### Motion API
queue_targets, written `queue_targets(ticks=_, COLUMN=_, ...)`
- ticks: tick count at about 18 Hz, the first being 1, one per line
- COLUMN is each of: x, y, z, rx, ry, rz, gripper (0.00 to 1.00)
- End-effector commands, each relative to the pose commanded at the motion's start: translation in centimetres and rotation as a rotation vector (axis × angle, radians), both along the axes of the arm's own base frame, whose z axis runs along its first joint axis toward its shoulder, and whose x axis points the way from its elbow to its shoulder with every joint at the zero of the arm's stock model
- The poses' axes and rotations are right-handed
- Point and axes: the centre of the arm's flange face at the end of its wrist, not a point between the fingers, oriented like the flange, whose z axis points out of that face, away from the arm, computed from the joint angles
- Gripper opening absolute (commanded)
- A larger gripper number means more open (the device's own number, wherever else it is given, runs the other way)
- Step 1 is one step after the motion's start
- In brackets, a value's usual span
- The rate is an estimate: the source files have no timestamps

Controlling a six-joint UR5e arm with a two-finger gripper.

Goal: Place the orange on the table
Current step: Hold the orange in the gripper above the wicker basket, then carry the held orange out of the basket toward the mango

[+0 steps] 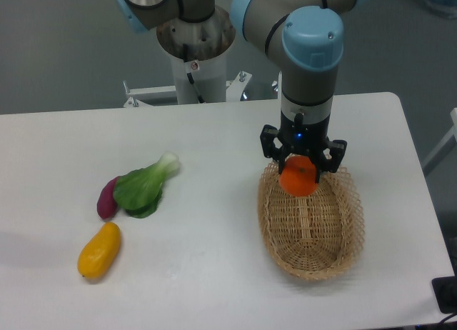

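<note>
The orange is a small round bright fruit held between the fingers of my gripper. The gripper points straight down and is shut on the orange, holding it over the far end of the oval wicker basket. I cannot tell whether the orange hangs above the basket or touches its floor. The white table spreads out to the left and in front of the basket.
A yellow-orange mango-like fruit lies at the front left. A green leafy vegetable and a purple vegetable lie together just behind it. The arm's base column stands behind the table's far edge.
</note>
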Motion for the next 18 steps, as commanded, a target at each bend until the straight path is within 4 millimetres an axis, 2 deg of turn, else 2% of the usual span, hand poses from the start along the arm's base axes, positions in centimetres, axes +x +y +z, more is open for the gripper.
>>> queue_targets(ticks=8, x=0.2, y=-0.1, z=0.3, rx=0.003, ry=0.007, rz=0.000, gripper=0.67)
queue_targets(ticks=14, x=0.4, y=0.1, z=-0.8, rx=-0.006, ry=-0.006, rz=0.010, gripper=0.67)
queue_targets(ticks=16, x=1.2, y=1.1, z=-1.1, rx=-0.005, ry=-0.008, rz=-0.001, gripper=0.67)
queue_targets(ticks=18, x=2.0, y=2.6, z=-1.7, rx=0.015, ry=-0.017, rz=0.062, gripper=0.67)
